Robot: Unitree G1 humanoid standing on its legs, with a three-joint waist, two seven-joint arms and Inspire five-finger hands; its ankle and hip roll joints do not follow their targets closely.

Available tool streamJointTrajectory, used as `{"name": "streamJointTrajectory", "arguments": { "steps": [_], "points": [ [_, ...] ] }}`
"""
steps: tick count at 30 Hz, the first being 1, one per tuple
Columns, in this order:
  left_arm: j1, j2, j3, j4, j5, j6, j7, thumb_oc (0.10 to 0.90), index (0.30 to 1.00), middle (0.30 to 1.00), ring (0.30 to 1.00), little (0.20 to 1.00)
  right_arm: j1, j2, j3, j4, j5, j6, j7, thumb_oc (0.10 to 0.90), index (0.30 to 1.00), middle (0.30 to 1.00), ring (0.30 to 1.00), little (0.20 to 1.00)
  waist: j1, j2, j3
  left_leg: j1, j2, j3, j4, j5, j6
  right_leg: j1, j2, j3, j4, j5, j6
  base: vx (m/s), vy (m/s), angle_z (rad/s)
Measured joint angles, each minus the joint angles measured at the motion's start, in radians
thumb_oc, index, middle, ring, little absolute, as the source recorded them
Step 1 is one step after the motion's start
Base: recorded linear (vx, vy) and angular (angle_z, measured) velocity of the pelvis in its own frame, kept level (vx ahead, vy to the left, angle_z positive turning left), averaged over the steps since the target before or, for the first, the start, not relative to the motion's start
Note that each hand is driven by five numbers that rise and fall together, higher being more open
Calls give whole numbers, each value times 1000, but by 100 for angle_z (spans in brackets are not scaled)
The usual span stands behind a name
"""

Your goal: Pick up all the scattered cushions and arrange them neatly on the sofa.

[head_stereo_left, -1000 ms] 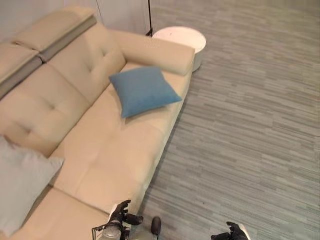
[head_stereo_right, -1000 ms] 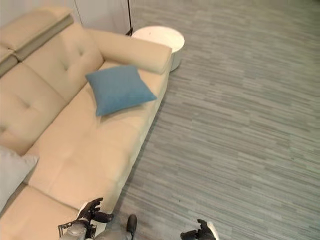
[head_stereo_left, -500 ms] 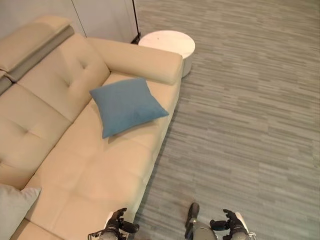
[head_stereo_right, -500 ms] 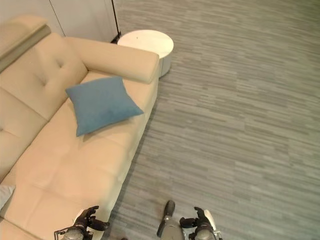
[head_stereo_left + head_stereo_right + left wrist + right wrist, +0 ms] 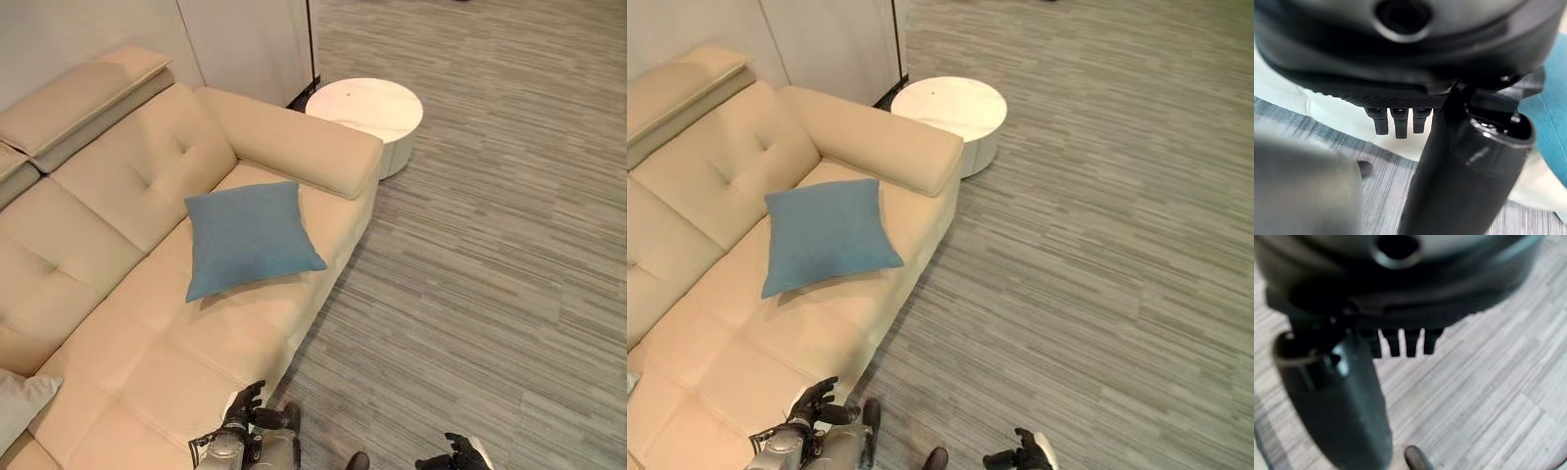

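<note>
A blue cushion (image 5: 250,238) lies flat on the beige sofa (image 5: 147,294), just beside its far armrest (image 5: 304,142). A round white side table (image 5: 367,113) stands beyond that armrest. Both hands hang low and empty, fingers relaxed: left hand (image 5: 245,406) at the sofa's front edge, right hand (image 5: 453,455) over the striped floor (image 5: 490,264).

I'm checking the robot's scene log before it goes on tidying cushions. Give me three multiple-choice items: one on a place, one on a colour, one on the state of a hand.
1. Where does the blue cushion lie?
A. on the floor
B. on the sofa seat near the armrest
C. on the round table

2. What colour is the round table's top?
A. white
B. black
C. red

3. What does the left hand hold?
A. the blue cushion
B. a grey cushion
C. nothing

Answers:
1 B, it rests flat on the seat below the armrest.
2 A, the top is white.
3 C, its fingers are relaxed and nothing lies in them.
</note>
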State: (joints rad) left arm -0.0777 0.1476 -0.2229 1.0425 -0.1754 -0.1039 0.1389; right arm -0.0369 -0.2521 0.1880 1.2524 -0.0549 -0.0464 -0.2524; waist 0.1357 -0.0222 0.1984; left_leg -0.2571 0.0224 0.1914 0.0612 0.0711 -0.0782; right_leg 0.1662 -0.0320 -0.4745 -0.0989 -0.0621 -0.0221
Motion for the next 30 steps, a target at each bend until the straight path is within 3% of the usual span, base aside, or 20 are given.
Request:
{"name": "streamJointTrajectory", "arguments": {
  "steps": [3,4,5,6,8,9,11,13,16,17,18,19,20,21,22,23,25,28,30],
  "points": [
    [22,0,9,-7,-11,-1,5,800,900,900,900,900,12,-4,0,-1,0,-2,0,800,900,900,900,900,22,28,-19,45,18,17,-22,68,55,35,19,30,17,-34,49,192,136,-26],
    [20,19,6,10,-11,2,3,800,900,900,900,900,10,10,-2,0,0,-3,0,800,900,900,900,900,14,0,-20,79,-17,18,-48,82,125,44,-20,30,55,-62,80,111,83,4],
    [24,28,4,9,-10,1,3,800,900,900,900,900,18,17,-3,-1,-2,-11,0,800,900,900,900,900,12,-18,-27,113,-48,20,-78,68,144,26,-63,20,158,-99,113,155,134,11],
    [23,28,5,9,-11,1,3,800,900,900,900,900,19,18,-1,0,-4,-11,2,800,900,900,900,900,12,-19,-26,131,-56,17,-92,63,152,6,-84,14,230,-111,132,128,133,14],
    [28,41,1,8,-10,2,3,800,900,900,900,900,19,30,-1,-1,-8,-7,6,800,900,900,900,900,12,-16,-26,179,-65,-1,-123,54,174,-83,-160,10,494,-144,184,106,98,29],
    [25,55,-2,11,-10,2,3,800,900,900,900,900,24,39,-1,-2,-9,-10,7,800,900,900,900,900,6,-17,-26,196,-78,-37,-122,41,188,-122,-195,15,596,-163,217,121,57,54],
    [22,61,-5,11,-10,1,4,800,900,900,900,900,17,38,-4,-3,-9,-10,6,800,900,900,900,900,4,-15,-25,216,-90,-59,-125,30,203,-179,-227,18,682,-168,225,166,-17,61],
    [24,60,-7,15,-10,1,11,800,900,900,900,900,-7,38,-1,-6,-10,-11,6,800,900,900,900,900,4,0,-18,248,-92,-109,-139,18,204,-232,-211,69,641,-174,213,126,-81,65],
    [40,59,-9,20,-10,0,15,800,900,900,900,900,-31,38,1,-17,-9,-14,8,800,900,900,900,900,4,8,-15,275,-100,-177,-142,15,193,-301,-179,149,453,-156,180,128,-115,71],
    [38,60,-6,23,-9,0,19,800,900,900,900,900,-36,38,1,-20,-9,-15,8,800,900,900,900,900,-2,8,-15,272,-100,-181,-139,13,192,-312,-165,183,415,-140,184,192,-157,85],
    [38,50,-9,48,-7,-1,27,800,900,900,900,900,-46,37,2,-23,-5,-23,9,800,900,900,900,900,-12,17,-15,270,-101,-254,-140,-3,192,-346,-124,325,340,-101,175,146,-126,97],
    [32,45,-9,64,-7,1,28,800,900,900,900,900,-51,37,3,-21,-4,-23,11,800,900,900,900,900,-24,21,-14,268,-98,-286,-139,-4,191,-359,-89,415,301,-77,174,133,-139,116],
    [32,46,-8,77,-8,0,26,800,900,900,900,900,-50,40,3,-21,3,-24,12,800,900,900,900,900,-34,20,-15,266,-96,-308,-139,1,181,-362,-78,460,270,-42,172,93,-109,98],
    [36,51,-8,86,-8,0,27,800,900,900,900,900,-48,45,0,-21,5,-29,12,800,900,900,900,900,-40,14,-14,273,-97,-325,-143,2,176,-366,-84,449,248,-1,161,144,-179,88],
    [55,54,-9,90,-8,0,29,800,900,900,900,900,-47,48,1,-21,4,-31,12,800,900,900,900,900,-40,3,-20,289,-98,-348,-149,-7,157,-361,-94,426,231,86,142,98,-122,63],
    [69,61,-8,90,-7,0,30,800,900,900,900,900,-45,46,1,-19,4,-31,12,800,900,900,900,900,-39,3,-25,297,-96,-360,-148,-7,140,-344,-95,398,211,127,100,128,-194,39],
    [95,47,-8,93,-7,0,30,800,900,900,900,900,-51,38,0,-11,4,-31,11,800,900,900,900,900,-40,38,-35,304,-53,-376,-143,-24,104,-285,-54,361,140,145,86,160,-249,27],
    [86,44,-8,90,-10,0,28,800,900,900,900,900,-22,37,-1,-9,4,-29,11,800,900,900,900,900,-45,45,-41,286,-23,-428,-111,-40,58,-207,-23,285,42,161,62,68,-109,66],
    [65,42,-8,78,-11,-3,25,800,900,900,900,900,-18,21,-2,-12,15,-30,10,800,900,900,900,900,-43,49,-45,247,-15,-415,-92,-29,38,-200,-12,233,6,170,41,32,-36,70]
  ]
}}
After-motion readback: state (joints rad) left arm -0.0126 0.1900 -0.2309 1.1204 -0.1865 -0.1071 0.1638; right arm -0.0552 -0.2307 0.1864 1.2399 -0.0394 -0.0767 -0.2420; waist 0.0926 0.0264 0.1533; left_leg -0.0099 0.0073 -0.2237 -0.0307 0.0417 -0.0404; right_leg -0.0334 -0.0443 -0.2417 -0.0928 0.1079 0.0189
